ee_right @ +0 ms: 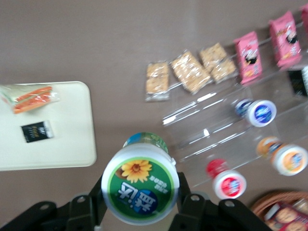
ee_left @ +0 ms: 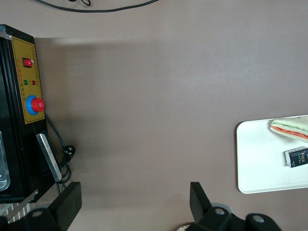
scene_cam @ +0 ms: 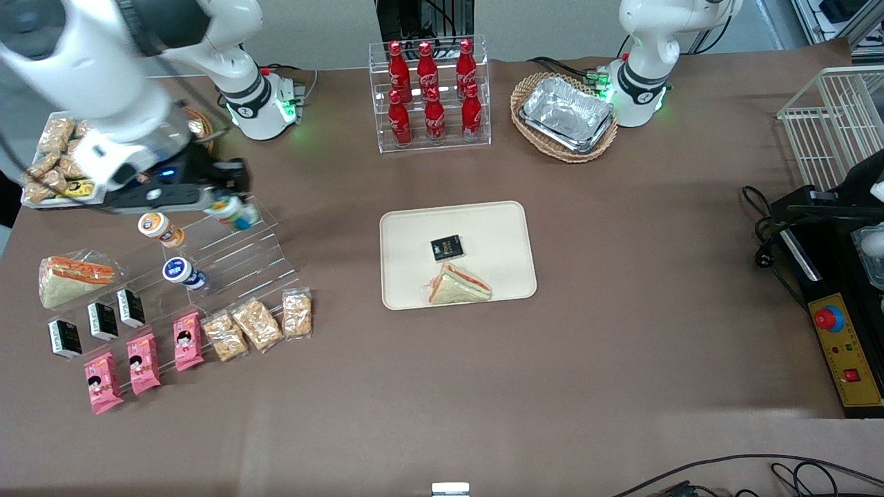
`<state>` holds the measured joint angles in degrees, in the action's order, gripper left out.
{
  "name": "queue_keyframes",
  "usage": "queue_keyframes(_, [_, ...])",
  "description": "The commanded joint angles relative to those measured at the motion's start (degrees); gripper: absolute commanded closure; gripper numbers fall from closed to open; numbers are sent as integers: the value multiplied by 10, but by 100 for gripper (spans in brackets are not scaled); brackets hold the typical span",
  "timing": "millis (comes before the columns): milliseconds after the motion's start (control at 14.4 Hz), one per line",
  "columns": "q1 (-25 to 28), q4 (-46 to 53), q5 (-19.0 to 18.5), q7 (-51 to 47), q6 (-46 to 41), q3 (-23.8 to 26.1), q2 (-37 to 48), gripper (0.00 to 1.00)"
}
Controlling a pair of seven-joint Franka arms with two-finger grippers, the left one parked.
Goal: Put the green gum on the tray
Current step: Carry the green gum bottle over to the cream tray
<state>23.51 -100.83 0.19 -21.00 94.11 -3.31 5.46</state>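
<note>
My rig: right Franka arm, glossy white shell with black joint bands.

I log rounded white link casings, a dark collar near the shoulder, a white round base lit green with black cables trailing off it, a small blue light on the wrist, and the matte-black two-finger gripper [scene_cam: 219,200] with round screw bosses on its finger mounts [ee_right: 192,211].

- My gripper [scene_cam: 219,200] is motion-blurred in the front view; its fingers merge into the dark housing.
- The green gum [ee_right: 141,188] hides my fingertips in the wrist view.
- At 4 o'clock of the gum, a wicker basket [ee_right: 281,210] is cut off by the edge.
</note>
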Motion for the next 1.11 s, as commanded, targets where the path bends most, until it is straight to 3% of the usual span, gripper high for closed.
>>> queue_keyframes(0, [67,20,22,-153,-3,-5,-35,70])
queue_keyframes(347, [126,-44,25,-274,84,-5,-57,70])
queue_keyframes(764, [195,-152,53,-397,279,-5,-117,70])
queue_keyframes(1042, [212,-168,54,-415,351,-5,-164,70])
